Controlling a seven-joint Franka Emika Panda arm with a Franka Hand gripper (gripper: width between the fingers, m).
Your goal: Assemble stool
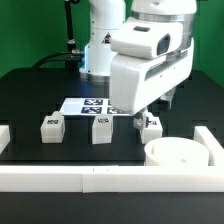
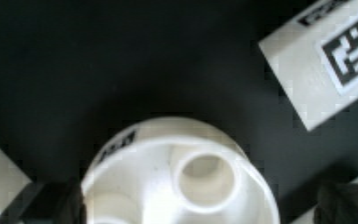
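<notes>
The round white seat (image 1: 180, 152) of the stool lies flat in the corner of the white rail at the exterior view's right. Three short white legs (image 1: 52, 127) (image 1: 102, 130) (image 1: 152, 127) with square tags stand in a row behind it. My gripper (image 1: 150, 112) hangs just above and behind the seat, beside the third leg. In the wrist view the seat (image 2: 167, 165) shows close and blurred, with two holes, one partly cut off at the bottom edge. It sits between my gripper's (image 2: 194, 208) spread fingers (image 2: 39, 200), with dark gaps on both sides. The gripper is open and holds nothing.
The marker board (image 1: 90, 105) (image 2: 336, 60) lies flat on the black table behind the legs. A long white border rail (image 1: 100, 178) runs along the front and up both sides. The arm's base and cables stand at the back.
</notes>
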